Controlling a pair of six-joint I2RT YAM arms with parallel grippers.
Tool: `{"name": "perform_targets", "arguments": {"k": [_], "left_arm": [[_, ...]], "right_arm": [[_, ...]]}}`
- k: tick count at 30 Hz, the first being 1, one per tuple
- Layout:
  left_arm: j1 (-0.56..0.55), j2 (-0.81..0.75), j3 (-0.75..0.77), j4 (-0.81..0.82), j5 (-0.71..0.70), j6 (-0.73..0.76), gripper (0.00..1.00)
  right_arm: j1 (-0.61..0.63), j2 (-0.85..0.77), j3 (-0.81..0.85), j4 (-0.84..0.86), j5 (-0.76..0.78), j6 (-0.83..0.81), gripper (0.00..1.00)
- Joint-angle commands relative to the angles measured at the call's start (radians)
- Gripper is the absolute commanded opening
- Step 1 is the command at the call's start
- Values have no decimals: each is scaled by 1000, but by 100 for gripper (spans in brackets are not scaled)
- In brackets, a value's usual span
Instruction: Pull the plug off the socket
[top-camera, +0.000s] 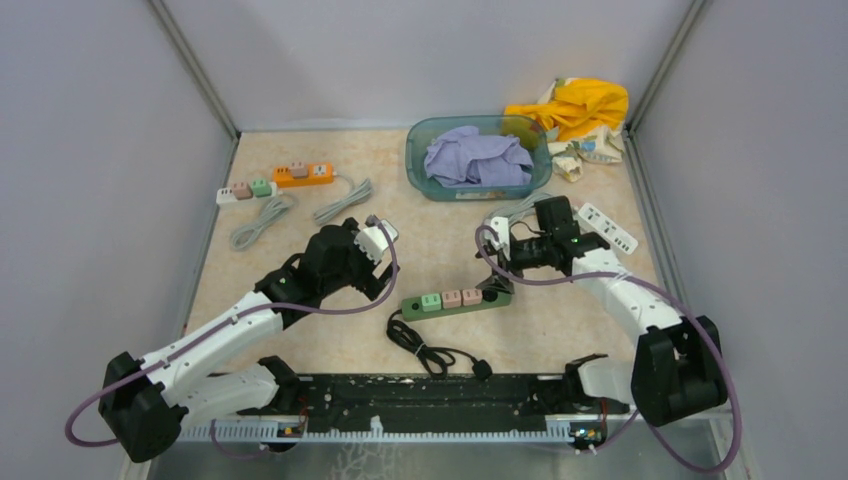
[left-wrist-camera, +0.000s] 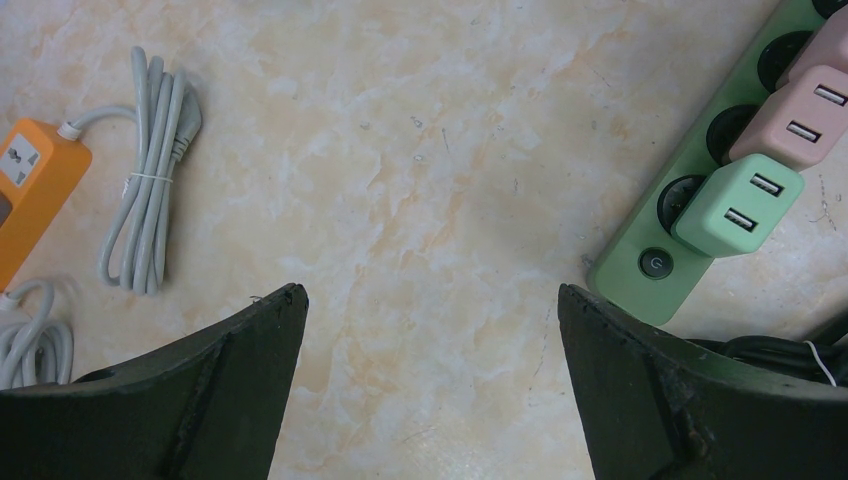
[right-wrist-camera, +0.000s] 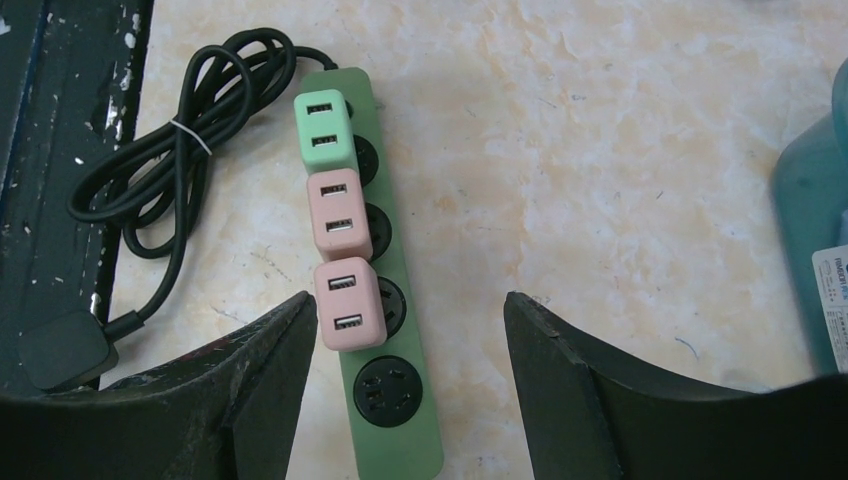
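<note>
Right wrist view looks straight down on the green power strip (right-wrist-camera: 400, 450), which lies flat on the worktop (right-wrist-camera: 620, 150). Three plugs sit in a row in it: a green plug (right-wrist-camera: 325, 125) at the end by the coiled black cord (right-wrist-camera: 170, 170), then a middle pink plug (right-wrist-camera: 338, 213), then an end pink plug (right-wrist-camera: 348, 303), with an empty socket (right-wrist-camera: 385, 385) past that. The right tool (right-wrist-camera: 408, 297) hangs above the strip's right end with its fingers apart, the end pink plug and the empty socket seen between them from above. One fingertip looks just beside that plug, and I cannot tell whether it touches. It is clamped on nothing. The left tool (left-wrist-camera: 430, 290) stands wide apart over the worktop, with the strip's left end and green plug off to its right.
</note>
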Motion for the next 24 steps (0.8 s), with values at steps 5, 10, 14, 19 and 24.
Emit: {"name": "perform_targets", "arguments": {"k": [5,10,14,19,24], "left_arm": [[5,1,-5,8,4,7,100],[6,2,-6,7,7,6,100],[7,2,-5,7,10,7,100],[7,0,-5,7,10,7,100],[7,-3,-5,7,10,7,100]], "right_arm": [[50,21,-12,9,62,-84,69],[61,30,-24,39,107,-85,70],[82,43,-35,58,137,-93,70],[135,72,-31,-9,127,-179,70],[189,111,-29,-34,179,-228,66]]}}
